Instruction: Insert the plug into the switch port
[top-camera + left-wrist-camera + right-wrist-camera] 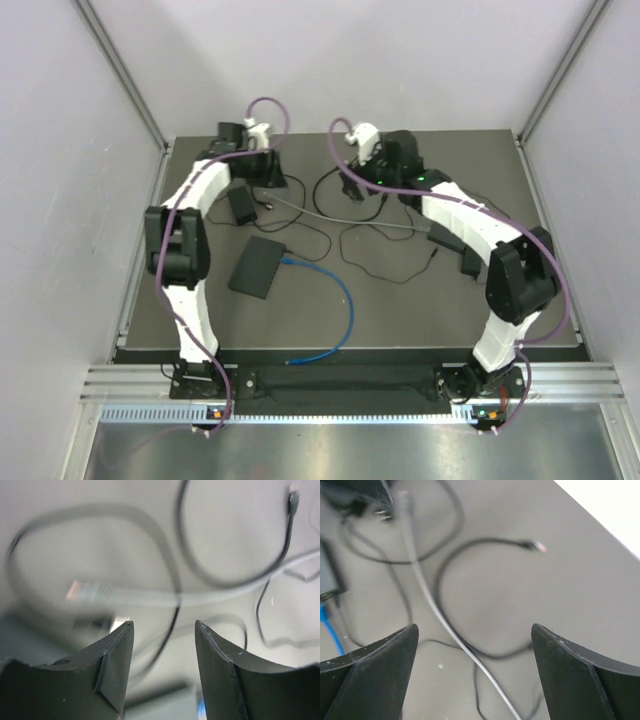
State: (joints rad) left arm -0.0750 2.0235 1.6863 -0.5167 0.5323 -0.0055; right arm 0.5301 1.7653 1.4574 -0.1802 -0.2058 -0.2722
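We've got nothing held: left gripper point(164, 625) parted with the blurry gray plug point(85, 591) past its tips, right gripper point(475, 627) spread wide above loose cables point(490, 541).

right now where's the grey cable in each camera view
Top external: the grey cable lies slantwise across the far middle, between the two arms.
Left wrist: it crosses the middle of the picture, its blurred plug end at the left.
Right wrist: it runs from the upper left down to the bottom centre.
Shared landmark: the looping black cable beside it.
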